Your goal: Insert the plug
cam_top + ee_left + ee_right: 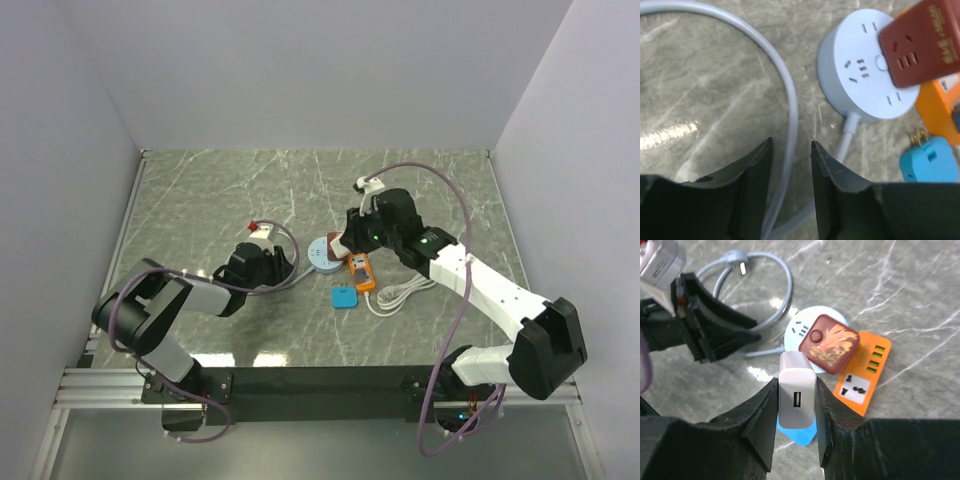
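Two claws: right claw [796,385] grips white charger [797,407], left claw [792,145] narrow astride the cable [791,105].

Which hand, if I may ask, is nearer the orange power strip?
Right. The right hand, gripping a white charger, hovers by the strip; the left hand is left of the round socket.

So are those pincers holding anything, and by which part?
Right pincer clamps the white charger by its sides; left pincer straddles the pale cable, not yet gripping.
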